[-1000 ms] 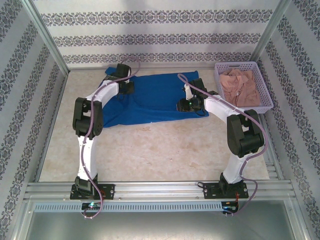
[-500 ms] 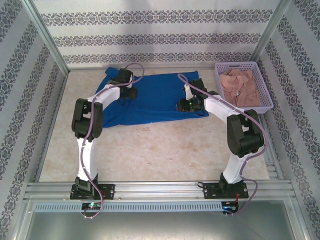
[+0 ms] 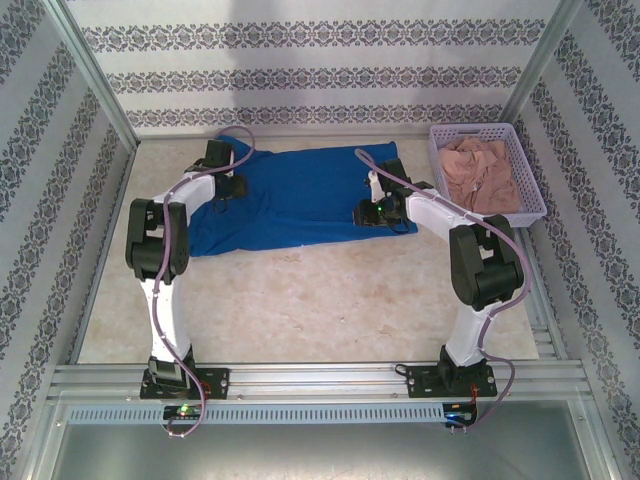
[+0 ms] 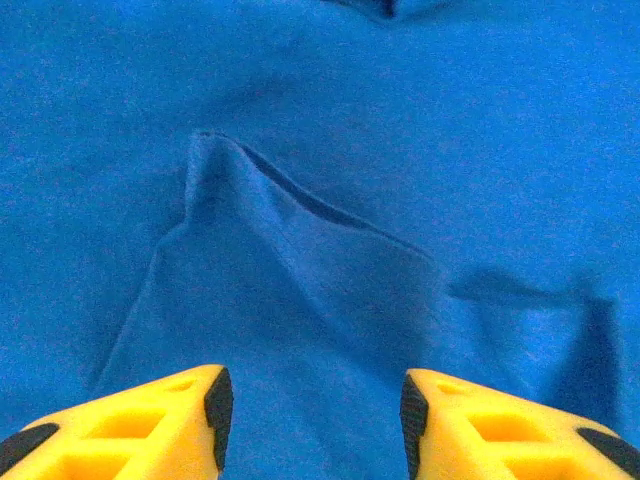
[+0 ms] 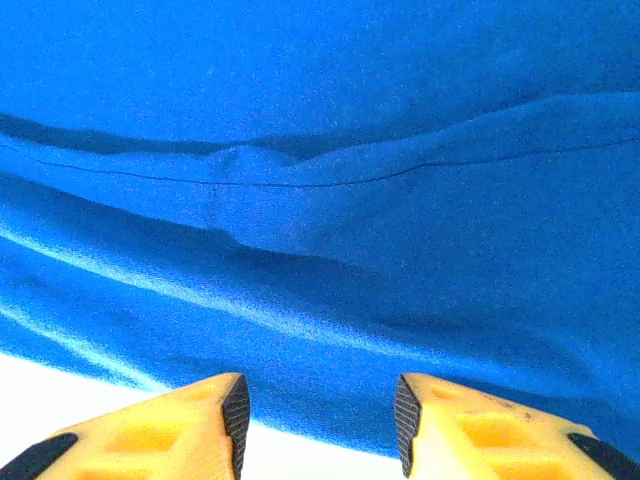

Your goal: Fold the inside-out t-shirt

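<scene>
The inside-out t-shirt [image 3: 300, 200] lies spread across the far half of the worktop [image 3: 300, 310], just beside the basket [image 3: 536, 195] at the far right. My left hand [image 4: 312, 400] hangs over the shirt's left part with its fingers apart and nothing between them. My right hand [image 5: 320, 410] sits at the near right edge, fingers likewise apart, with blue cloth ahead and a strip of bare worktop under them.

I judge the step in hand to be taking hold for a fold. To do it well, I should come straight down and pinch at the edge. On the right, a seam line runs just ahead of my fingers, a fair guide for taking the full thickness. On the left, a peaked ridge stands up in the cloth (it would be pressed into the fold if left), so I would flatten it or grip beyond it. Both hands should lift together and level.

The shirt's long axis runs left to right across the worktop. I cannot tell which end is the collar.
</scene>
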